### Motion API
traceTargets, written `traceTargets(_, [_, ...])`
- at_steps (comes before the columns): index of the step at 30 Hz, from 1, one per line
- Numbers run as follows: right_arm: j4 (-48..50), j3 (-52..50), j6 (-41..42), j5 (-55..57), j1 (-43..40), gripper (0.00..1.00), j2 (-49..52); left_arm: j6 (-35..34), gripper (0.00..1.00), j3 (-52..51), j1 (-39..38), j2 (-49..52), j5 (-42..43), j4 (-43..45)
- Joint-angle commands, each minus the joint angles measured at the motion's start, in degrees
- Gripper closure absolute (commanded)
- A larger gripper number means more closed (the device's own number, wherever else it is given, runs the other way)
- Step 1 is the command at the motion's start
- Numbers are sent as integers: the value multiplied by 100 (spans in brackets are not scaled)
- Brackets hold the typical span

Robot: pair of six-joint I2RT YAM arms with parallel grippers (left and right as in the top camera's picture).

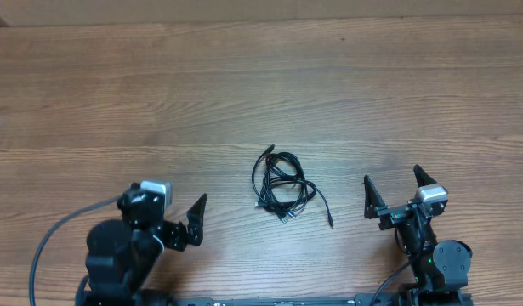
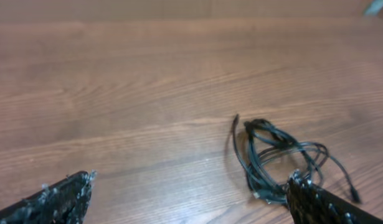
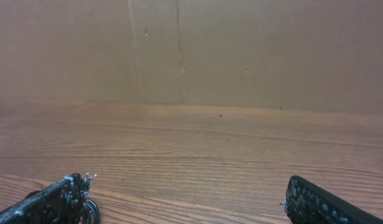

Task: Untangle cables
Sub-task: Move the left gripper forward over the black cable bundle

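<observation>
The cables [image 1: 282, 183] lie as one tangled bundle of thin black cords on the wooden table [image 1: 261, 85], near the middle front. One loose end trails right to a small plug [image 1: 330, 223]. My left gripper [image 1: 172, 212] is open and empty, left of the bundle and apart from it. In the left wrist view the bundle [image 2: 278, 155] lies just beyond the right finger of my left gripper [image 2: 191, 186]. My right gripper [image 1: 391, 183] is open and empty, right of the bundle. In the right wrist view a bit of cable loop [image 3: 91, 212] shows by the left finger of my right gripper [image 3: 188, 190].
A thicker black arm cable [image 1: 53, 242] curves off at the front left. A brown board wall [image 3: 191, 50] stands along the table's far edge. Both arm bases sit at the front edge.
</observation>
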Motion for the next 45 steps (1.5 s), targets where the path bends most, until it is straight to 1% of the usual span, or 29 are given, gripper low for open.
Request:
traceTargets(1, [20,-59,-44,9,-11,0,-63,-68,0,717,9,590,365,-387])
traceTargets(4, [20,-59,-44,9,-11,0,-63,-79,0,1139,9,1056,367,-710])
traceTargets(5, [20,-59,-44,9,-11,0,-63,-76,0,1370,9,1351,431,-881])
traceTargets(11, [20,-59,-44,9,-11,0,-63,-74,0,1899,9,2247,866,-1338])
traceTargets(14, [20,-59,-44,9,-11,0,-63,-61,0,2107,-4,2750,914,-1510])
traceTargets(18, [20,-59,-44,9,-11,0,-63,-55,1,2262,-166,3338,914,-1554])
traceTargets(23, [20,-59,-44,9,-11,0,-63,-87,0,2535,-643,4144,887,-1519])
traceTargets(27, [20,-59,-44,9,-11,0,-63,-310,0,2776,-1117,4795,426,-1508])
traceTargets(32, [20,-59,-44,9,-11,0,-63,-702,0,2903,-1550,5508,328,-1209])
traceTargets(41, [20,-59,-44,9,-11,0,-63,-1578,0,2903,-2210,6402,-476,-555])
traceTargets(45, [20,-59,-44,9,-11,0,-63,-1829,0,2903,-2439,6791,-887,-339])
